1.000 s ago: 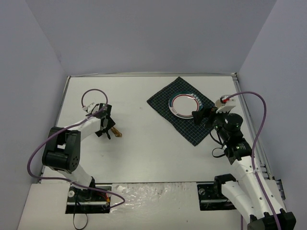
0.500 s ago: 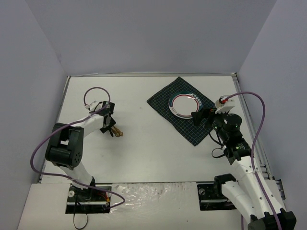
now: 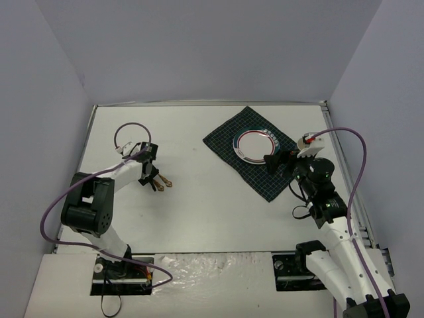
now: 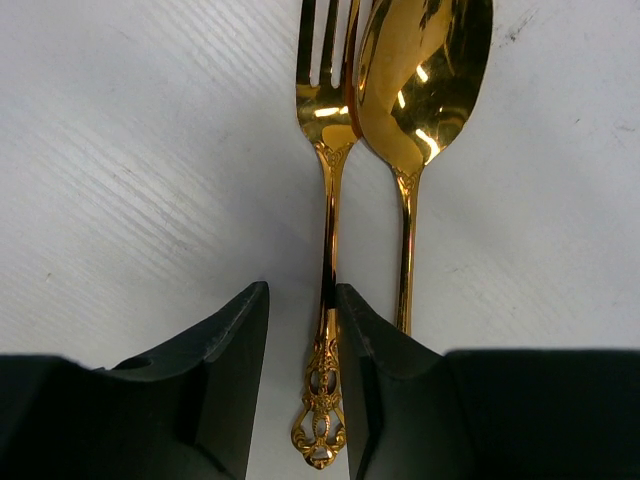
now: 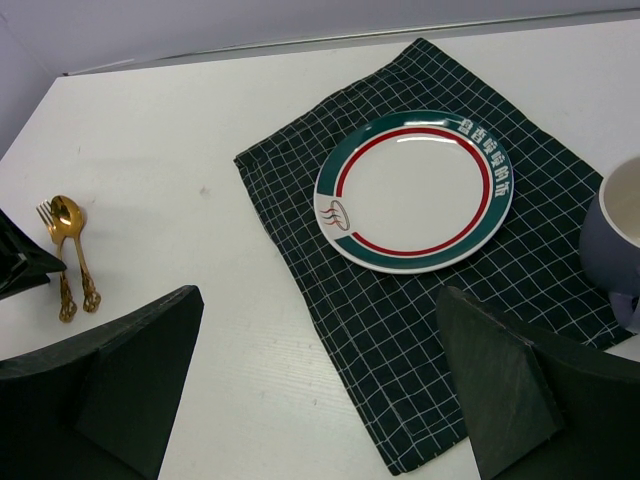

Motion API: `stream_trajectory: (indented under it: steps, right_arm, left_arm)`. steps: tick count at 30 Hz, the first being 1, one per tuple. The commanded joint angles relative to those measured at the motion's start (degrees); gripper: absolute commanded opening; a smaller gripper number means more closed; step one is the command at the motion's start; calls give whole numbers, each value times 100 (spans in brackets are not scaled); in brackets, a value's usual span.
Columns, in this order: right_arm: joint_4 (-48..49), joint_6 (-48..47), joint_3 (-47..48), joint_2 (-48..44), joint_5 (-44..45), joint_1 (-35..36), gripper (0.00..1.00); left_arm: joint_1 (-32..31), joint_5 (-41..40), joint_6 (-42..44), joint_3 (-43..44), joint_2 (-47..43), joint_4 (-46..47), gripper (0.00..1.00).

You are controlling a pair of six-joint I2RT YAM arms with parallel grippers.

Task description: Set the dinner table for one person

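Note:
A gold fork (image 4: 328, 200) and a gold spoon (image 4: 425, 70) lie side by side on the white dinner table (image 3: 199, 212), left of centre. My left gripper (image 4: 302, 300) is low over them with its jaws narrowly apart around the fork's ornate handle end. The right finger (image 4: 400, 400) touches the handle and a gap shows on the left side. The spoon's handle runs under the right finger. My right gripper (image 5: 320, 295) is wide open and empty, above the near edge of the dark green checked cloth (image 5: 400, 340). In the top view the left gripper (image 3: 147, 171) is at the cutlery (image 3: 163, 180).
A white plate (image 5: 415, 190) with a green and red rim lies on the cloth. A blue-grey mug (image 5: 615, 240) stands at the cloth's right side. The cutlery also shows in the right wrist view (image 5: 65, 235), far left. Grey walls enclose the table.
My left gripper has shifted and turned slightly over the cutlery, and the fork and spoon tips now show more to its right. The right arm has not moved.

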Motion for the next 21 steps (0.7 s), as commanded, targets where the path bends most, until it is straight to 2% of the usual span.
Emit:
stream_trajectory:
  steps: [1,14,21]
  right_arm:
    - [438,-90,1,-52,92,72,100]
    - [389,-89,39,-76,70,91,100]
    - [371,-87,21,-111,69,93,100]
  left_arm:
    - [-63,192,-59,-185,-228,-213,29]
    - [-63,434,230,-431,-354,-263,18]
    - [-54,459,459,-621,-504,-442,18]
